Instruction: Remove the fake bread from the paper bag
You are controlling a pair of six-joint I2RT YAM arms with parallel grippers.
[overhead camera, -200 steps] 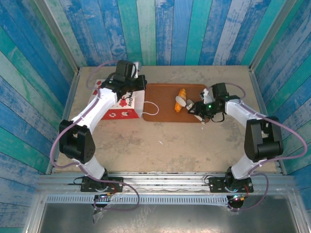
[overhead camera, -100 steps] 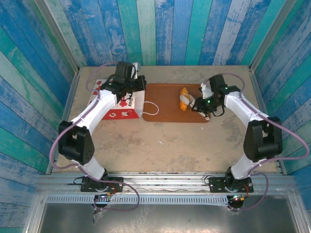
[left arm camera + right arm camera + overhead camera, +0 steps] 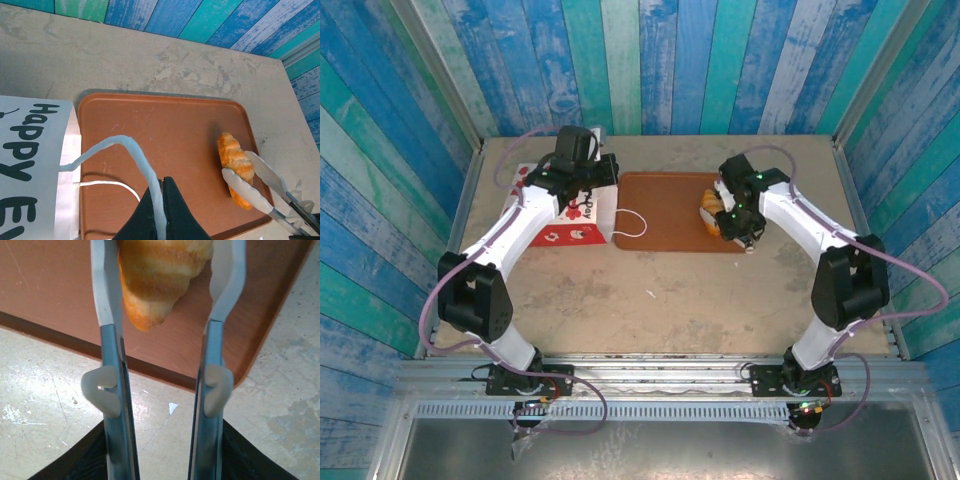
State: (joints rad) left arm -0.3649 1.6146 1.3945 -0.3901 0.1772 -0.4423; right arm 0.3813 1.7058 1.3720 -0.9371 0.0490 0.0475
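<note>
"Around the croissant (image 3: pixel 232 152), what can't you make out?"

"Its upper end is cut off at the top of my right wrist view. I cannot tell whether it rests on the tray (image 3: pixel 150 130) or hangs just above it. The inside of the paper bag (image 3: pixel 563 222) is hidden, and its far side runs off the left edge of my left wrist view."

"Where does it sit against your jaws?"

"Between the pale tips (image 3: pixel 102 290) of the tongs in my right gripper (image 3: pixel 161 270), which press on both its flanks, over the tray's right end near the rim. My left gripper (image 3: pixel 162 182) is clamped on a handle (image 3: pixel 135 152) of the bag. The bag lies just left of the tray, its handle end at the tray's left edge, both on the pale table (image 3: pixel 650 290)."

"Counts?"

"One croissant, one bag, one tray. Two white handle loops: one in my grip, the other loop (image 3: pixel 107 184) lying on the tray."
</note>
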